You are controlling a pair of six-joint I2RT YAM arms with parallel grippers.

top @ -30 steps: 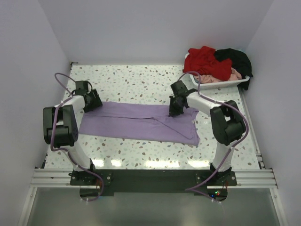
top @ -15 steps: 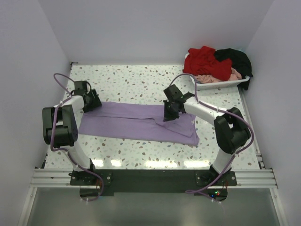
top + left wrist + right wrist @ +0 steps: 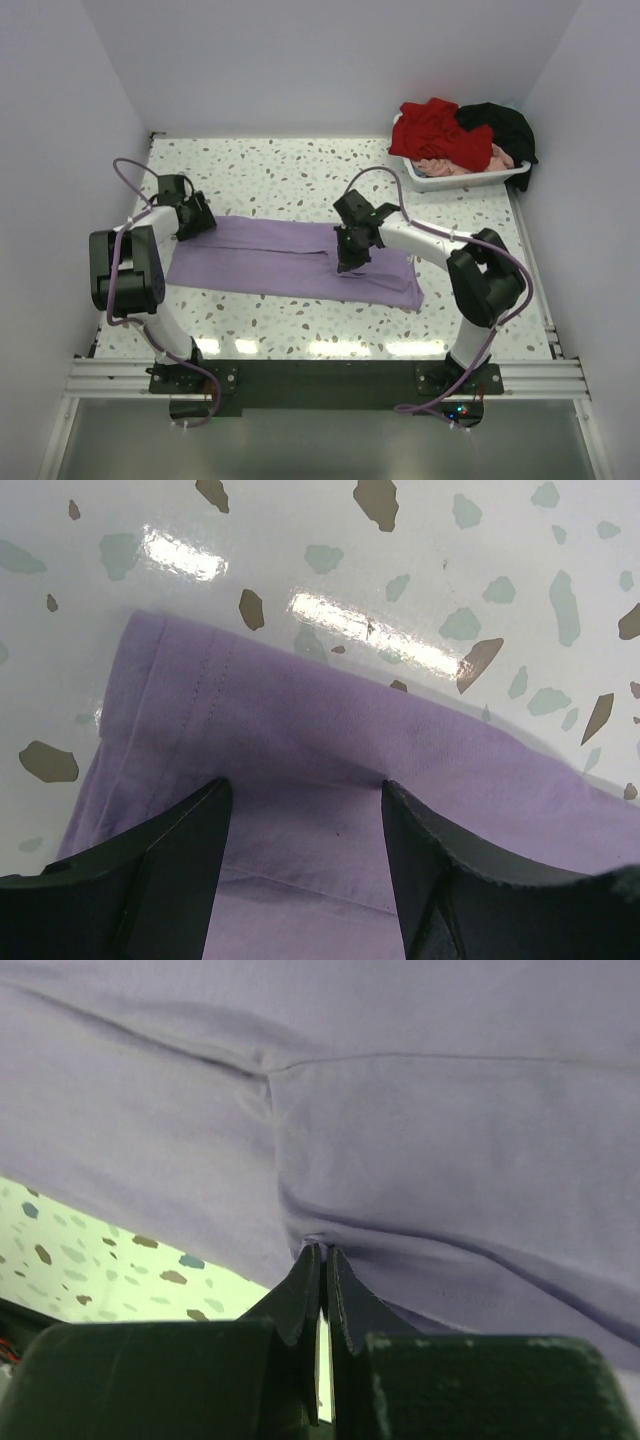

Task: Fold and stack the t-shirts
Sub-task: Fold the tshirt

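The lavender t-shirt [image 3: 280, 258] lies as a long folded band across the table's middle. My left gripper [image 3: 197, 222] is open and pressed down on its far left corner; in the left wrist view its tips [image 3: 305, 785] straddle flat purple cloth [image 3: 300, 720] near the hem. My right gripper [image 3: 350, 250] is shut on a pinch of the lavender shirt [image 3: 400, 1160] near its middle, and the cloth puckers at the tips [image 3: 322, 1250]. Red [image 3: 430, 128], black [image 3: 500, 125] and pale pink [image 3: 450, 166] shirts are heaped in the white tray [image 3: 470, 182].
The white tray stands at the back right corner. The speckled tabletop [image 3: 280, 175] shows beyond the shirt and along the near edge. White walls close in the left, back and right. Purple cables loop over both arms.
My right gripper has moved left along the shirt, dragging the pinched cloth with it from the right part toward the middle. The left gripper has stayed on the left corner.
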